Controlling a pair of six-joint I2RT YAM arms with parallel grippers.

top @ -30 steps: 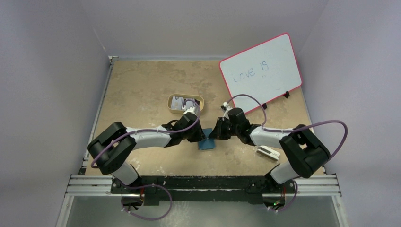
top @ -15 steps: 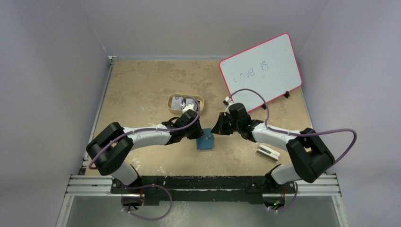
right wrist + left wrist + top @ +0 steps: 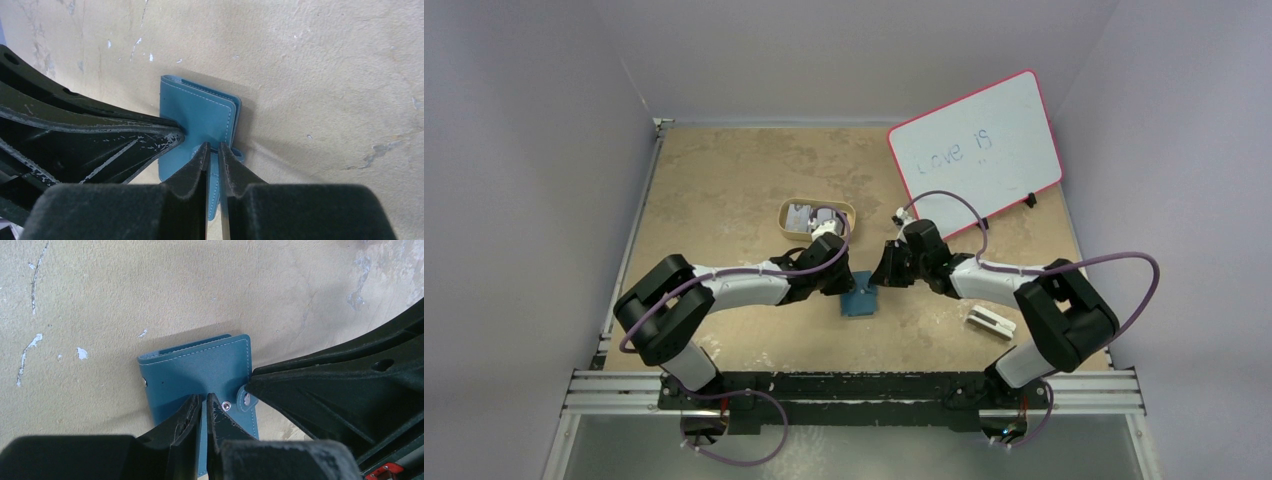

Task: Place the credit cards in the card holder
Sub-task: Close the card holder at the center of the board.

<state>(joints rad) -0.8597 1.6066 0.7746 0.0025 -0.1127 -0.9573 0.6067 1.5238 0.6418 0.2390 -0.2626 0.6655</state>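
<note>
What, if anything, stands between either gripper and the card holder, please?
Nothing visible does. The left gripper and the right gripper are both on the folded card holder, each with its jaws nearly shut over the holder's top face, from opposite sides.

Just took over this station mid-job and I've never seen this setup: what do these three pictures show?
Two robot arms are bolted at the near edge of the table, each ending in a two-finger claw. The wide picture comes from a fixed camera above and behind them; the other two from a camera on each wrist, looking along its fingers. On the table are a folded blue card holder in the middle, a tan oval tray holding cards, a whiteboard and a white slotted block. The left claw and right claw both have jaws nearly together, tips at the card holder; whether either pinches it, I cannot tell.
</note>
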